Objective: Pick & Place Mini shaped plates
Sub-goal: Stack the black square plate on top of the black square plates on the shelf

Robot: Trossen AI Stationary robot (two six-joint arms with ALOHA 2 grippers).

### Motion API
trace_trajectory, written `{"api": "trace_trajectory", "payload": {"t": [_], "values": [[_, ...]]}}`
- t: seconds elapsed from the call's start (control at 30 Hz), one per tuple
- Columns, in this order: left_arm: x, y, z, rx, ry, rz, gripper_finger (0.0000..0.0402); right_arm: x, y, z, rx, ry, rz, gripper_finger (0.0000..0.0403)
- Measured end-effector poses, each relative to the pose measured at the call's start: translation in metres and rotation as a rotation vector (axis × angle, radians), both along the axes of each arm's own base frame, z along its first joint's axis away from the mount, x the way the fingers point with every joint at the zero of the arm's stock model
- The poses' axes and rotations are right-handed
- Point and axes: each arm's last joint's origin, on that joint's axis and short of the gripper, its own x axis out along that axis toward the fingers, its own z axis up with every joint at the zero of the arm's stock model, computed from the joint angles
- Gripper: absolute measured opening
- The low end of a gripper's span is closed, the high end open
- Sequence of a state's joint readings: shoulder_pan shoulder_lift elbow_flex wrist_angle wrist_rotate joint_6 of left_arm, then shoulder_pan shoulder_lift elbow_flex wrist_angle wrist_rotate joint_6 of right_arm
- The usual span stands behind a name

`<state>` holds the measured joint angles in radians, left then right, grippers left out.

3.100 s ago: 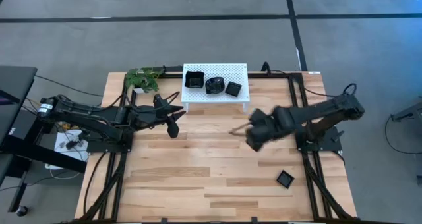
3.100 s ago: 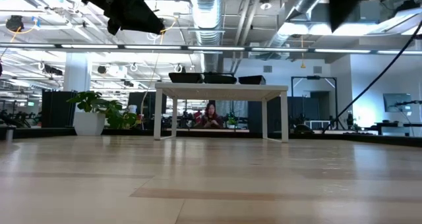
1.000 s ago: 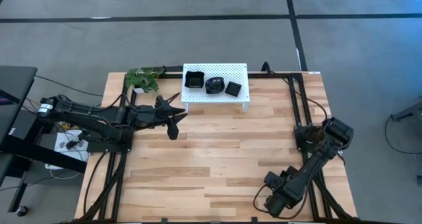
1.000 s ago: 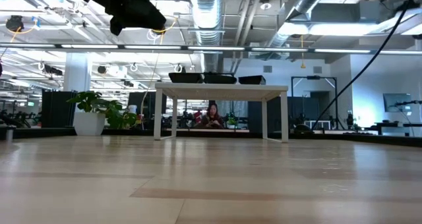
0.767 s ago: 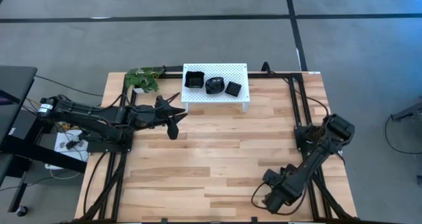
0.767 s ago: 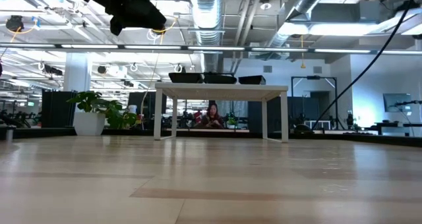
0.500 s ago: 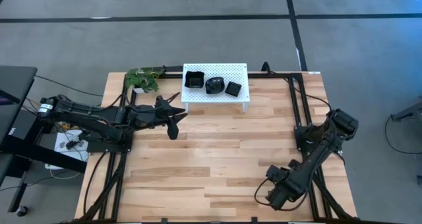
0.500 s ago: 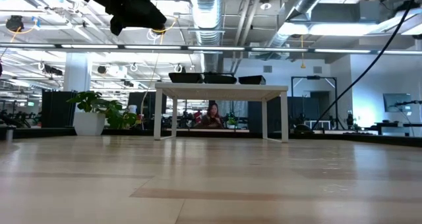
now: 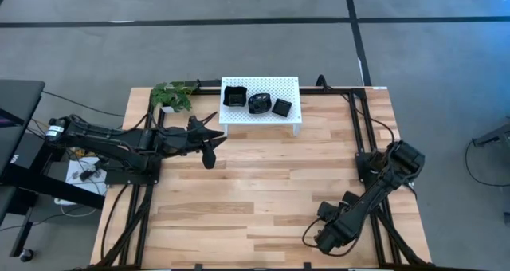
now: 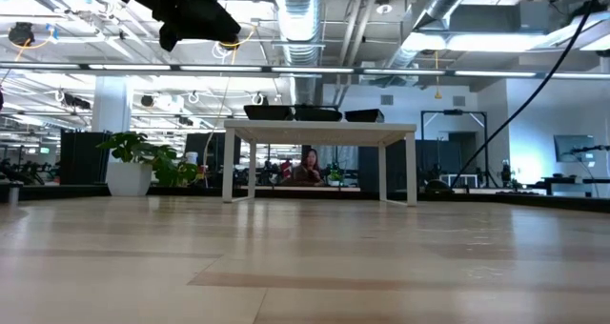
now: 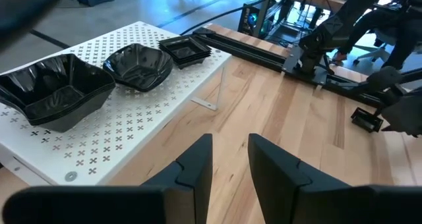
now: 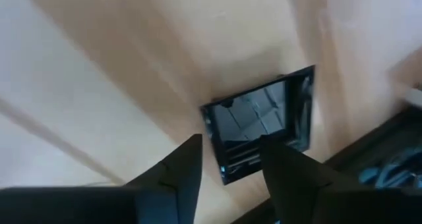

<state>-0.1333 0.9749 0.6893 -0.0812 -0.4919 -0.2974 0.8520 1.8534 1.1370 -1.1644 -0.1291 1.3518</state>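
Hovering low over the near right corner of the wooden surface [image 9: 263, 183], the right gripper [image 12: 227, 159] is seen pointing down at a square black plate [image 12: 260, 122]. In the right wrist view its two dark fingers [image 12: 181, 168] stand apart with nothing between them, and the plate lies flat on the wood just beyond their tips, one edge near the surface's dark frame. From above, this plate is hidden under the right arm [image 9: 374, 191].

More black plates rest in three places on the white perforated rack [image 9: 291, 84] at the far side: deep square, rounded wavy and a stack of small flat square ones [image 9: 282, 107]. The left gripper [image 11: 229, 159] waits beside the rack, raised, its fingers slightly apart and empty. A small potted plant [image 9: 174, 94] stands left of the rack.

The step in hand is judged to be the pick of the lone plate. It would be done well if the fingers were lowered astride one raised rim rather than across the whole plate, squared to that edge, and closed only once one tip is inside the rim. The glossy finish may slip, so a firm, level hold is advised before lifting. Care is needed near the frame, where a finger could catch.
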Motion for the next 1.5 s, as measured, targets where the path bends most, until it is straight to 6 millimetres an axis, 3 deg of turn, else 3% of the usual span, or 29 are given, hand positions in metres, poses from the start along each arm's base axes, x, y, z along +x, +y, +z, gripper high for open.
{"api": "trace_trajectory", "payload": {"t": [0.3, 0.5, 1.03, 1.17, 1.33, 1.5], "values": [[0.000, 0.000, 0.000, 0.000, 0.000, 0.000, 0.0099, 0.002, 0.004, -0.002, 0.018, -0.053, 0.016, 0.0154], [0.000, 0.000, 0.000, 0.000, 0.000, 0.000, 0.0099, -0.005, 0.004, -0.017, 0.051, -0.093, -0.030, 0.0130], [0.000, -0.003, 0.000, -0.004, 0.001, -0.027, 0.0099, -0.010, -0.004, -0.018, -0.020, -0.026, -0.010, 0.0010], [0.000, -0.006, 0.000, -0.001, 0.002, -0.042, 0.0099, -0.007, -0.004, -0.017, -0.019, -0.032, -0.020, 0.0011], [0.000, -0.007, 0.000, -0.001, 0.002, -0.045, 0.0099, 0.019, -0.002, 0.006, 0.009, -0.096, -0.034, 0.0003], [0.000, -0.007, 0.000, -0.001, 0.000, -0.045, 0.0099, 0.052, -0.014, 0.055, -0.151, -0.229, 0.124, 0.0003]]}}
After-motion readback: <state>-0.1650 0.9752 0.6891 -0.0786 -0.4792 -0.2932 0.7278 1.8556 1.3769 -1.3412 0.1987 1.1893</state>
